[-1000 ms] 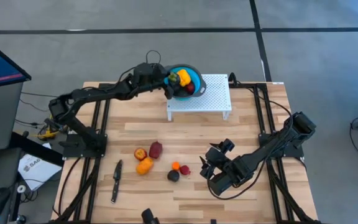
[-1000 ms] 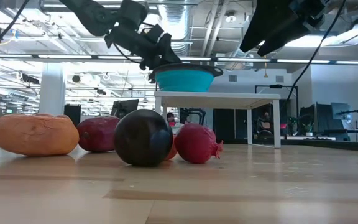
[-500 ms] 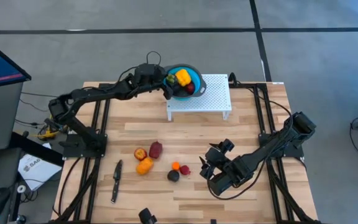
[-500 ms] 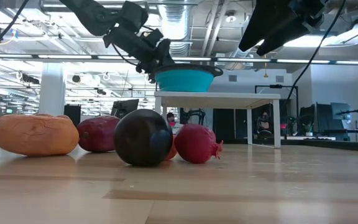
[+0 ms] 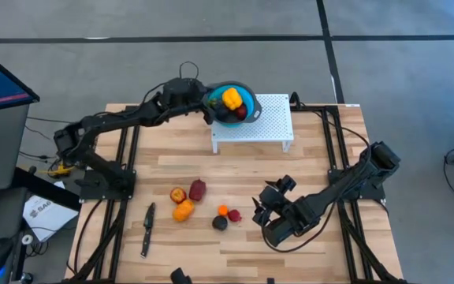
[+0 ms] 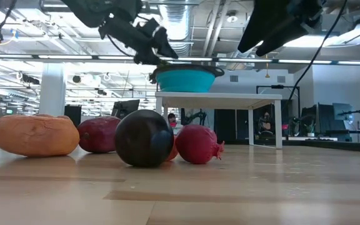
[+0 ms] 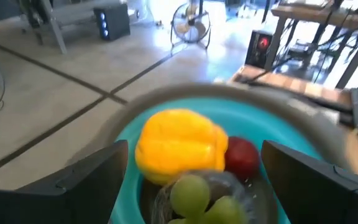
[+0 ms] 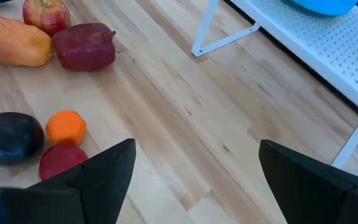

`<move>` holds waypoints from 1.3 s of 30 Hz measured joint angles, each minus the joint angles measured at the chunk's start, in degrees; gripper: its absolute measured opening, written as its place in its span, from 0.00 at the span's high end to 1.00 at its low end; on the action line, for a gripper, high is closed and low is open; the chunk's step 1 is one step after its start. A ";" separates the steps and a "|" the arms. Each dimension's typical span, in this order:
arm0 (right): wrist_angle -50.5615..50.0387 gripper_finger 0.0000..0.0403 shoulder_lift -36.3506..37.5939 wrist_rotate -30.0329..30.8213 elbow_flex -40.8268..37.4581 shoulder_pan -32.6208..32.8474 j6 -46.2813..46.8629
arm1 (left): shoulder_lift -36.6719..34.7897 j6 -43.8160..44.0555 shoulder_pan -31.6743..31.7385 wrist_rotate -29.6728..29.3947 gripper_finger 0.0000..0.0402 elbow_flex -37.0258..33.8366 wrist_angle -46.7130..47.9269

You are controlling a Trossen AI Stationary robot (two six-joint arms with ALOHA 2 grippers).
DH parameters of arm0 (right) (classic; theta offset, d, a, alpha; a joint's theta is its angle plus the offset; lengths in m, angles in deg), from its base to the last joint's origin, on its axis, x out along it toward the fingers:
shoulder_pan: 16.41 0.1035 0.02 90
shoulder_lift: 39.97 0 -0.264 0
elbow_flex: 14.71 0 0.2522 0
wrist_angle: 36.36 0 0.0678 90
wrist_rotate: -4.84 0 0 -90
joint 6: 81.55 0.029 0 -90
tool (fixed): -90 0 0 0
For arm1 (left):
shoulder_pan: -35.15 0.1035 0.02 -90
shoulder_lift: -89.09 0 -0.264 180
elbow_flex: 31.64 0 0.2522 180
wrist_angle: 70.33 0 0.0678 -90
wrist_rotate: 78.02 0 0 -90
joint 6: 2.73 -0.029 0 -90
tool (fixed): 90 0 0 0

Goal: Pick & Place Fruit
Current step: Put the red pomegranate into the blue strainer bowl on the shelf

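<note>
The blue bowl (image 5: 247, 95) stands on a white perforated stand (image 5: 270, 118) at the table's far side. In it lie a yellow fruit (image 7: 179, 144), a red one (image 7: 242, 158) and green grapes (image 7: 194, 196). My left gripper (image 5: 204, 106) hovers open at the bowl's left rim, a finger either side of the fruit in the left wrist view, touching nothing. Several fruits rest on the table: an apple (image 5: 178, 195), a dark red one (image 5: 198, 189), an orange one (image 5: 183, 210), a small orange (image 8: 65, 126), a red one (image 8: 58, 163) and a near-black one (image 8: 8, 137). My right gripper (image 5: 267, 207) hangs open just right of them.
A slim black knife (image 5: 147, 229) lies near the table's left near corner. The stand's white legs (image 8: 207, 28) rise from the wood between the fruit group and the bowl. Bare wood stretches between the stand and the fruits on the table.
My left gripper has barely moved and is still at the bowl's left rim. The yellow fruit stays in the bowl. My right arm has kept still.
</note>
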 joint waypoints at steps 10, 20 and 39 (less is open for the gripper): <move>10.89 0.17 -0.76 -6.29 -0.02 -3.15 -25.22 | -13.34 -4.63 -5.96 2.54 0.15 0.00 11.37; 37.66 0.25 -1.37 -30.33 -12.41 -6.46 -41.59 | -29.75 -3.11 -23.52 -0.36 0.19 -15.09 14.88; 59.97 0.26 -11.41 -40.11 -18.18 -11.06 -43.61 | -31.42 11.23 -49.44 -16.40 0.25 -44.04 -7.53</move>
